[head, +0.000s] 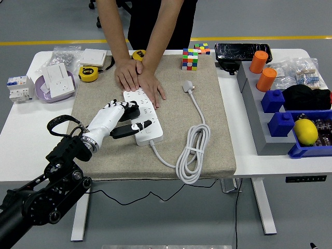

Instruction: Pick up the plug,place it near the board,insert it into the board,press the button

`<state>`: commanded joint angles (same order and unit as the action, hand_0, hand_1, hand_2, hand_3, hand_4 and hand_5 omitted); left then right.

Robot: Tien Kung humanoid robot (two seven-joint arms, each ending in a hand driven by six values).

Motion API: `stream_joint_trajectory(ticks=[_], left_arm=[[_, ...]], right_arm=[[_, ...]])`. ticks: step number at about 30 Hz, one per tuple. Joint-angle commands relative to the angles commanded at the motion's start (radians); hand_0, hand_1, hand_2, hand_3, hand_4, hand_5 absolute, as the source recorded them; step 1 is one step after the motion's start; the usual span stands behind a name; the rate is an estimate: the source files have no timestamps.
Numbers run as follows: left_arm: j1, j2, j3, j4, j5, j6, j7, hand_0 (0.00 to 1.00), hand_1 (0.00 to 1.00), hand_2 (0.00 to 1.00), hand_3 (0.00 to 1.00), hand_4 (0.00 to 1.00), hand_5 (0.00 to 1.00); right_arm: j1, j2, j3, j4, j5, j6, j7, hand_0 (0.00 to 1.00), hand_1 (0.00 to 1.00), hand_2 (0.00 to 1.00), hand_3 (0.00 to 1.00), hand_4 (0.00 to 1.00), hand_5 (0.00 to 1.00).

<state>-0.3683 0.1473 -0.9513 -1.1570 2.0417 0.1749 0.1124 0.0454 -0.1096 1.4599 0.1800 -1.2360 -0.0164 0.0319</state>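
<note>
The white power strip (148, 124) lies on the beige mat (218, 140), its cable running to a bundled coil (193, 153). At the far end of that cable the white plug (187, 85) lies loose on the mat, right of the strip. My left hand (120, 118), white with black fingertips, hovers at the strip's left side, open and holding nothing; its thumb points across the strip's near end. A person at the far side presses both hands (136, 78) flat on the strip's far end. My right hand does not show.
A Rubik's cube (190, 59) stands at the mat's far edge. A yellow tape measure (88, 73) and a purple bowl with wall sockets (56, 84) sit at the far left. Grey and blue bins with orange cups (259, 61) and a lemon (305, 132) fill the right.
</note>
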Motion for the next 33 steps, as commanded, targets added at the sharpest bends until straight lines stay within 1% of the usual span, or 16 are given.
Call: stream_joint_trajectory(ticks=[9,13,16,19,21,23,24,26,27,29,30,33], left_arm=[[-0.001,-0.001,-0.005,-0.004,0.005,-0.001,0.000,0.998,0.940,0.867,0.808,0.998,0.998],[0.003,0.002,-0.013,-0.034,0.006,0.001,-0.003,0.998,0.940,0.866,0.811,0.998,0.998],[0.012,0.006,-0.013,-0.087,-0.006,0.005,-0.004,0.998,0.940,0.866,0.811,0.998,0.998],[0.019,0.013,-0.008,-0.148,-0.022,-0.004,0.006,0.993,0.941,0.859,0.815,0.998,0.988],[0.031,0.019,-0.010,-0.202,-0.016,-0.021,0.033,0.993,0.941,0.859,0.815,0.998,0.988],[0.047,0.026,-0.020,-0.258,0.012,-0.045,0.071,0.993,0.941,0.859,0.815,0.998,0.988],[0.054,0.029,-0.025,-0.285,0.031,-0.059,0.094,0.682,0.654,0.647,0.851,0.898,0.494],[0.071,0.035,-0.040,-0.337,0.068,-0.105,0.147,0.682,0.654,0.647,0.851,0.898,0.494],[0.079,0.040,-0.050,-0.364,0.091,-0.137,0.177,0.682,0.654,0.647,0.851,0.898,0.494],[0.087,0.047,-0.060,-0.397,0.113,-0.194,0.221,0.682,0.654,0.647,0.851,0.898,0.494],[0.089,0.051,-0.062,-0.406,0.120,-0.216,0.234,0.255,0.111,0.206,0.831,0.738,0.180],[0.094,0.065,-0.063,-0.433,0.129,-0.273,0.267,0.255,0.111,0.206,0.831,0.738,0.180]], right_arm=[[0.000,-0.001,0.003,0.000,-0.003,-0.001,-0.002,0.976,0.900,0.836,0.855,0.998,0.998],[0.000,0.000,0.002,0.000,-0.001,-0.002,-0.001,0.976,0.901,0.836,0.855,0.998,0.998],[0.000,0.000,0.002,0.000,-0.001,-0.002,-0.001,0.976,0.901,0.836,0.855,0.998,0.998],[-0.001,0.000,0.004,0.000,-0.003,-0.002,-0.002,0.975,0.900,0.836,0.855,0.998,0.998],[-0.002,0.000,0.003,0.000,-0.003,-0.001,-0.001,0.975,0.900,0.836,0.855,0.998,0.998],[-0.001,0.000,0.002,0.000,-0.002,-0.001,-0.001,0.975,0.900,0.836,0.855,0.998,0.998],[-0.001,-0.001,0.002,0.000,-0.002,-0.001,-0.001,0.976,0.900,0.837,0.855,0.998,0.998],[-0.003,-0.001,0.003,0.000,-0.003,-0.001,-0.001,0.976,0.900,0.837,0.855,0.998,0.998],[-0.004,-0.001,0.005,0.000,-0.005,-0.001,-0.002,0.976,0.900,0.837,0.855,0.998,0.998],[-0.006,-0.001,0.007,0.000,-0.007,0.000,-0.004,0.976,0.900,0.837,0.855,0.998,0.998],[-0.006,-0.001,0.007,0.000,-0.008,0.000,-0.004,0.976,0.900,0.837,0.855,0.998,0.998],[-0.004,-0.001,0.006,0.000,-0.007,0.000,-0.004,0.976,0.900,0.837,0.855,0.998,0.998]])
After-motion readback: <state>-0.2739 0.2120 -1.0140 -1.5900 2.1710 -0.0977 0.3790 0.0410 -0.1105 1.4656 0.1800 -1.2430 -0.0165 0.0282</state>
